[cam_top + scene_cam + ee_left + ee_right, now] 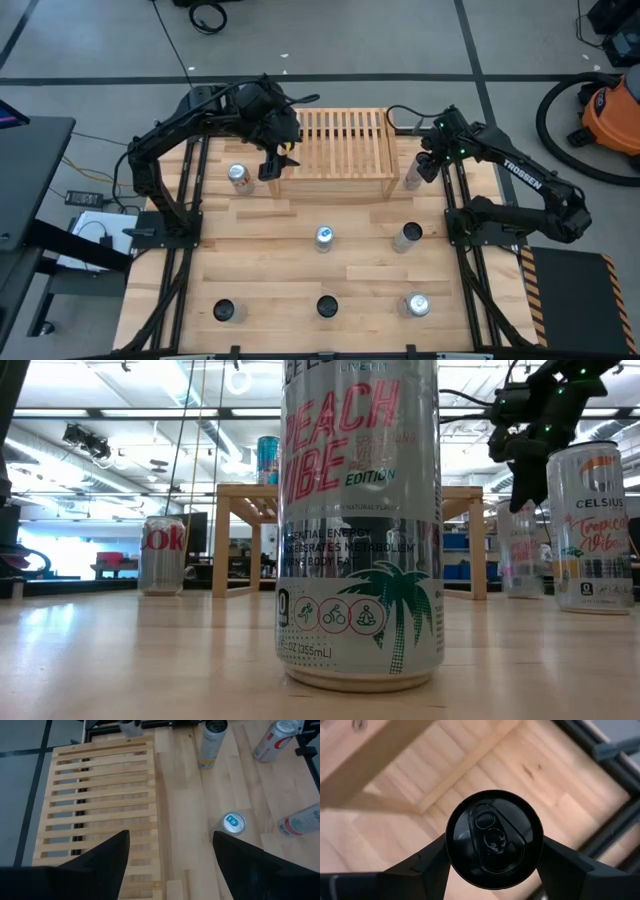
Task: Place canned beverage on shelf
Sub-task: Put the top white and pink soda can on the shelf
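Observation:
The light-wood slatted shelf (340, 150) stands at the table's far middle. My right gripper (425, 165) is just right of the shelf, pointing down, at the top of a black-topped can (494, 837) standing on the table (520, 555). My left gripper (275, 165) is open and empty above the shelf's front left corner; its wrist view looks across the slats (100, 795). In the low view a blue can (268, 460) shows at the left end of the shelf's top; the left arm covers that place in the high view. My right gripper comes at the can from above with one finger (432, 865) on each side of the can's top rim (454, 851). The can's own top hides the fingertips, so I cannot tell whether they touch it. The can stands upright on the table.
A red-and-silver can (238, 177) stands left of the shelf. Two cans (323, 237) (407, 236) stand mid-table and three more (225, 311) (327, 306) (416, 305) near the front edge; the middle one fills the low view (360, 520).

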You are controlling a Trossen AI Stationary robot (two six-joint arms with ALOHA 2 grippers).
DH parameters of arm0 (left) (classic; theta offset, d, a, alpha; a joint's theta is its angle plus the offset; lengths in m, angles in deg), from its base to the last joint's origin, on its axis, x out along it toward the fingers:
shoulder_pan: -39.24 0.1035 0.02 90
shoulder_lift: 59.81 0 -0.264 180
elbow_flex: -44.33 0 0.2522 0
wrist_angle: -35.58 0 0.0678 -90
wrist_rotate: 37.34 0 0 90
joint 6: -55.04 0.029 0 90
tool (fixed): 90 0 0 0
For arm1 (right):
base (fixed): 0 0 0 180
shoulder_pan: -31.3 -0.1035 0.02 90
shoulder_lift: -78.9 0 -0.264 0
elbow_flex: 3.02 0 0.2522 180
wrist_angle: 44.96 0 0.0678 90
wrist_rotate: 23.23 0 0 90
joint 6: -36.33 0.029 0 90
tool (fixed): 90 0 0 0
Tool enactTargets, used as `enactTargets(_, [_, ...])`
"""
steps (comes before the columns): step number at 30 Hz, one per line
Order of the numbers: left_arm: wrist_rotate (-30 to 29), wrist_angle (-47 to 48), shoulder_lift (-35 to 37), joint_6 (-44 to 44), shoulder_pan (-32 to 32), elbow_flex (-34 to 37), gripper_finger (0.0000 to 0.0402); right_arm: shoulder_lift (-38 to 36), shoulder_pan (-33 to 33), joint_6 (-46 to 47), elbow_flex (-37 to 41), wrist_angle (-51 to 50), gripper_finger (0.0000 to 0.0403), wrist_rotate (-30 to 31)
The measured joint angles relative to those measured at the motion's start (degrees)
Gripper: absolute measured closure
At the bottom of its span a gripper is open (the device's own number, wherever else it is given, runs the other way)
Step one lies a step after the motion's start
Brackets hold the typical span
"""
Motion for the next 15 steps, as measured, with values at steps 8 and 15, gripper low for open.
enactTargets(8, [0.0, 0.2, 0.0, 0.0, 3.1, 0.0, 0.0113, 0.0, 0.0, 1.2, -7.4, -5.0, 0.0149, 0.6])
enactTargets(15, [0.0, 0.3, 0.0, 0.0, 4.8, 0.0, 0.0113, 0.0, 0.0, 1.2, -16.6, -10.4, 0.0149, 5.3])
